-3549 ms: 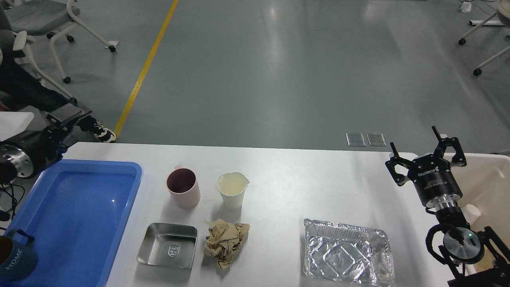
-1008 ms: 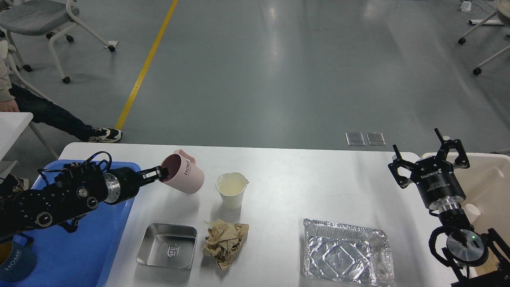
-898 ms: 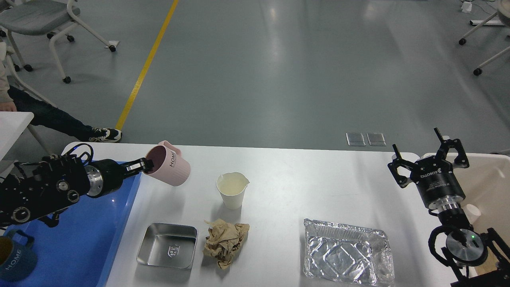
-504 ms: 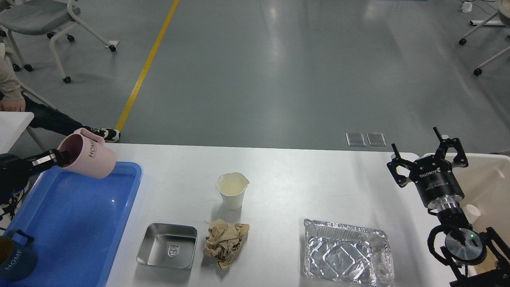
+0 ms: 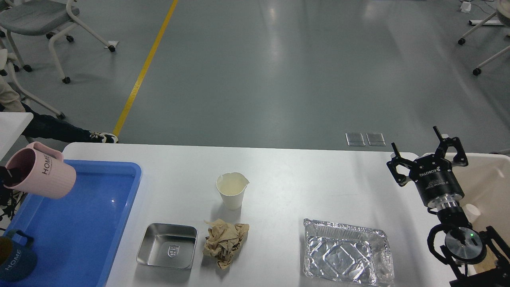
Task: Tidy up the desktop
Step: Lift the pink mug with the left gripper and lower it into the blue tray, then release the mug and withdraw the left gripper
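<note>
The white desktop (image 5: 303, 179) holds a white paper cup (image 5: 232, 190), a crumpled brown paper ball (image 5: 225, 242), a small square steel dish (image 5: 167, 245) and a crinkled foil tray (image 5: 347, 252). My left gripper (image 5: 8, 175) is at the far left edge, mostly out of view. It is shut on the rim of a pink mug (image 5: 42, 176) and holds it tilted above the far left corner of the blue tray (image 5: 87, 223). My right gripper (image 5: 416, 143) is open and empty above the desktop's right end.
A dark blue mug (image 5: 14, 255) stands in the near left corner of the blue tray. A beige bin (image 5: 492, 187) sits just past the right gripper. Chairs and a seated person's leg are on the floor at the far left.
My left gripper took hold of the pink mug by its rim, lifted it off the desktop and carried it left over the blue tray. The right arm has barely moved.
</note>
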